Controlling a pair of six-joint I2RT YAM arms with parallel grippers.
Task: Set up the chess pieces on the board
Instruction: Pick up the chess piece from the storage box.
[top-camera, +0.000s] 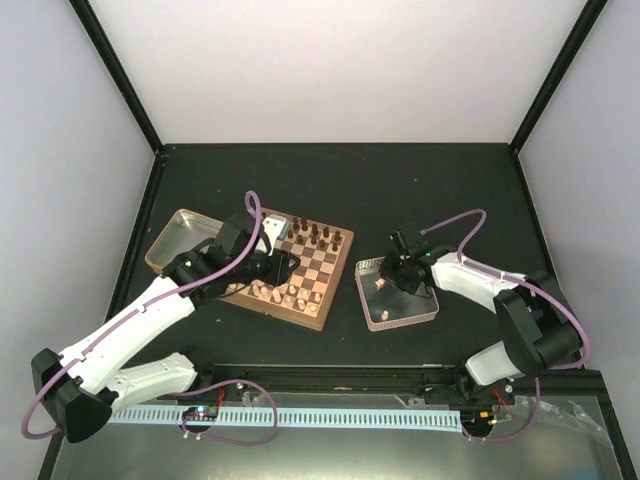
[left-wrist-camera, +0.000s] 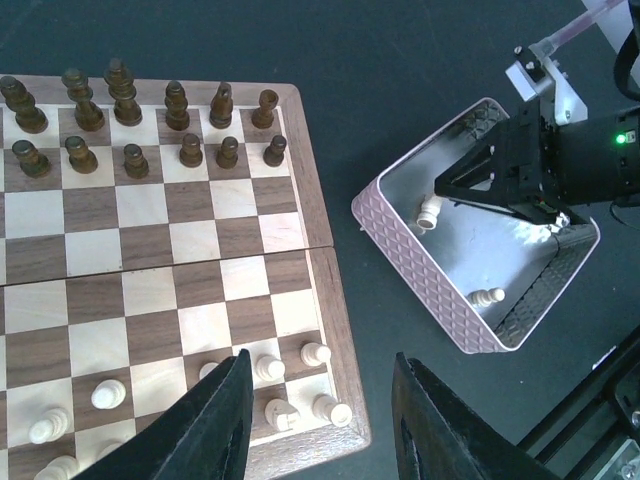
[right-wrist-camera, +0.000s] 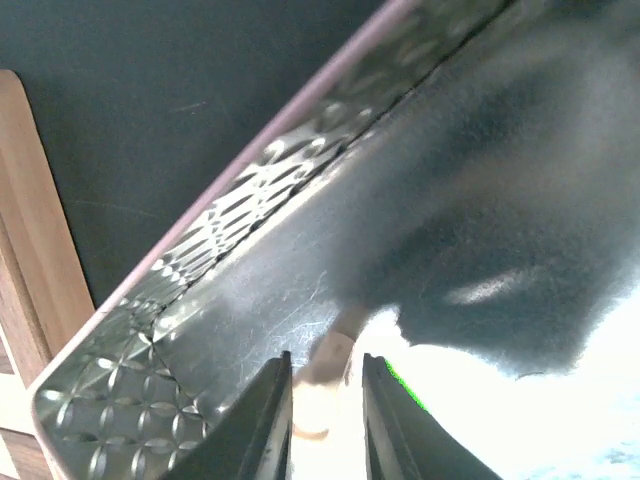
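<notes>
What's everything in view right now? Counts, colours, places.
board: one, light and dark brown checks, tan border, centre-left of the table.
dark chess pieces: at least twelve visible, dark brown, two rows on the board's far side.
pale chess pieces on the board: several, beige, near side; some hidden by the left fingers.
pale chess pieces in the tray: two, beige, one lying loose.
tray: one, silvery, pinkish rim, right of the board.
tin: one, metal, yellowish rim, left of the board.
table: one, black.
left gripper: one, black, open, empty, above the board's pale side.
right gripper: one, black, in the tray, part open at one pale chess piece.
</notes>
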